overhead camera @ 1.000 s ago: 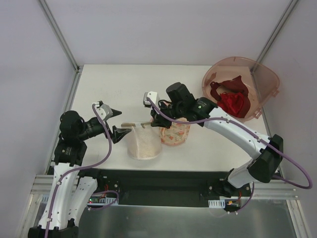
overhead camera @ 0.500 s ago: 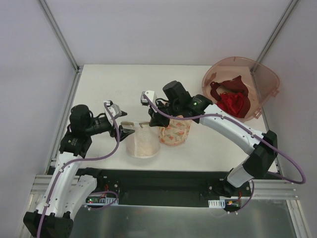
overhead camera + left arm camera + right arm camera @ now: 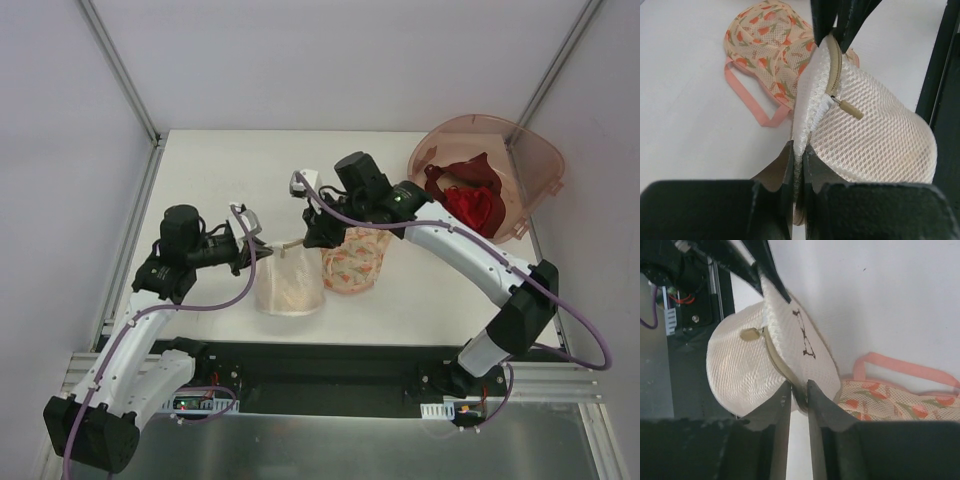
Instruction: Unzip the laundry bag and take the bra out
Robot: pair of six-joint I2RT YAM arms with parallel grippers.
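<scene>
Jaws shut tight on the left side only: your left gripper (image 3: 798,152) pinches the bag (image 3: 290,287) by its rim, your right gripper is opening there. Bag sits mid-frame on the white table (image 3: 220,170), floral bra (image 3: 352,265) touching it, grey walls (image 3: 300,60) around.

White arms (image 3: 470,255) have black fingers (image 3: 770,210), purple cables (image 3: 200,306)

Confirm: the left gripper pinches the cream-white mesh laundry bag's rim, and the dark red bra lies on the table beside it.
No: the dark red bra lies in the pink plastic basin, per the top external view. The left gripper pinches the rim of the mesh laundry bag; the right gripper is opening there.
</scene>
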